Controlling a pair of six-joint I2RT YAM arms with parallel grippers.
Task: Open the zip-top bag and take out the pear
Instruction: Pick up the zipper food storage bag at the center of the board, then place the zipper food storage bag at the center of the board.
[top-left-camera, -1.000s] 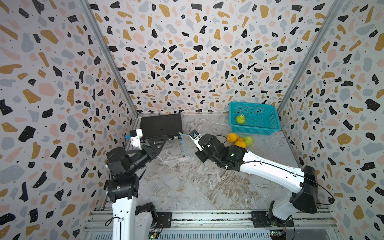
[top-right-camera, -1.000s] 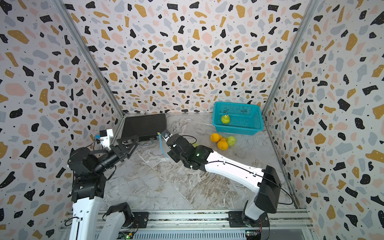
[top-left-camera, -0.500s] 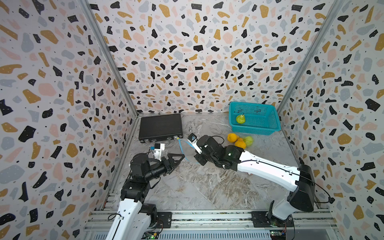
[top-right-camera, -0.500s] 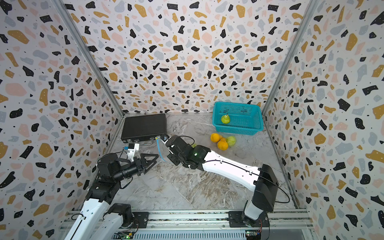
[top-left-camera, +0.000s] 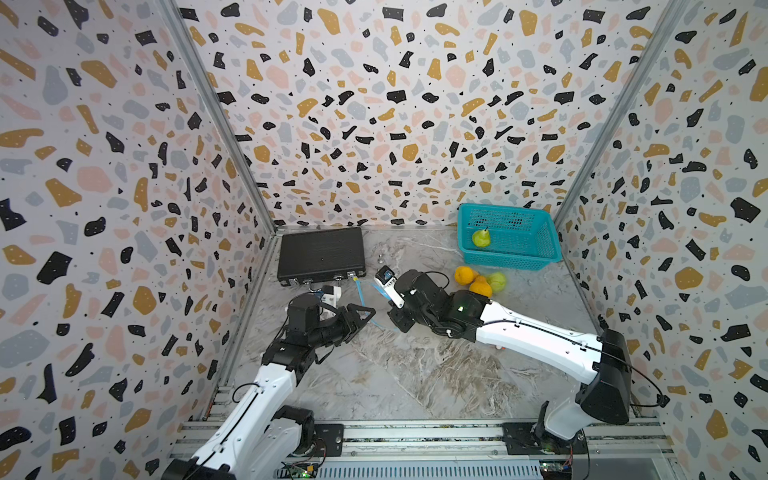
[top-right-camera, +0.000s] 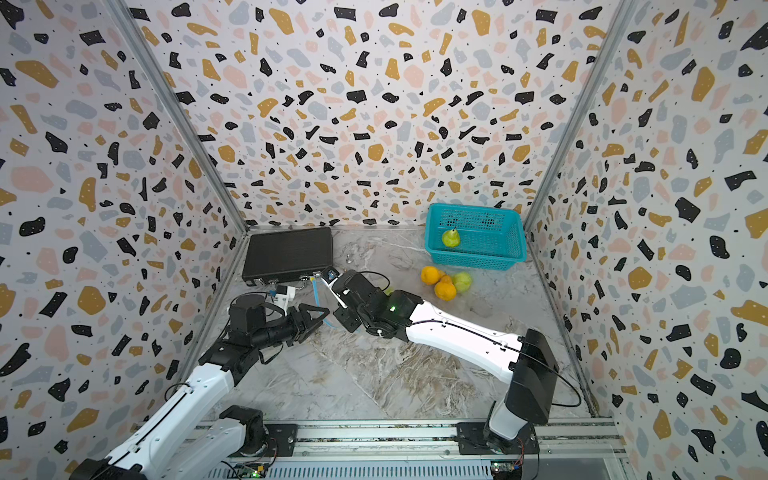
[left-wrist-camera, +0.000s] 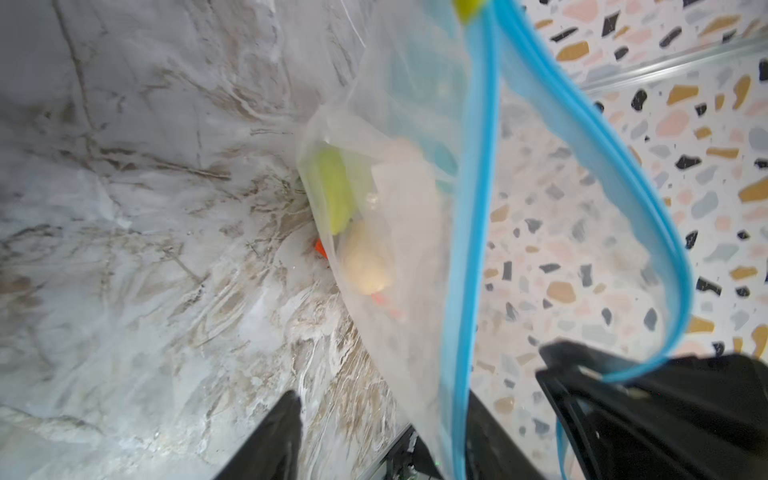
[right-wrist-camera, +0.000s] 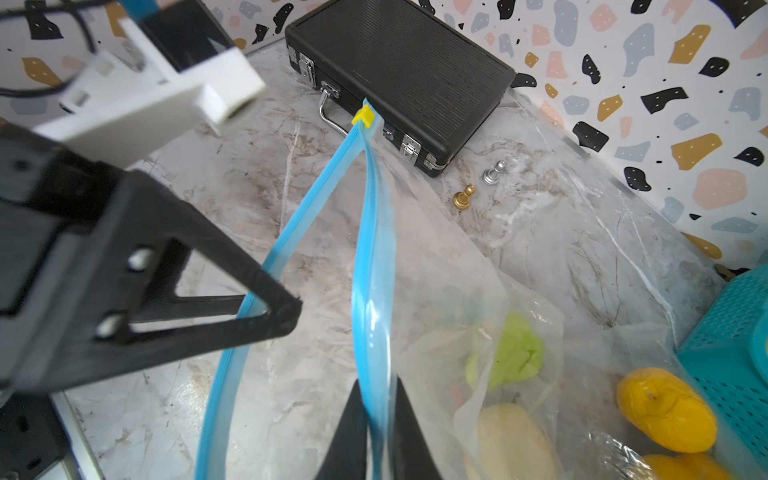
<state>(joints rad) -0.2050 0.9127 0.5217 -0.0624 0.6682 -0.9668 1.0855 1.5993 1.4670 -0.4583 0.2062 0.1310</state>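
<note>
Zip-top bag (right-wrist-camera: 415, 270), clear, blue-rimmed mouth agape, green pear (right-wrist-camera: 511, 353) inside.

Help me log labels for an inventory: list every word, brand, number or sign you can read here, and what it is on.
No readable text in any view.
zip-top bag: no print showing.
black case: no label or brand showing.
teal basket: plain.
circuit board at the front rail: any marks are too small to read.
</note>
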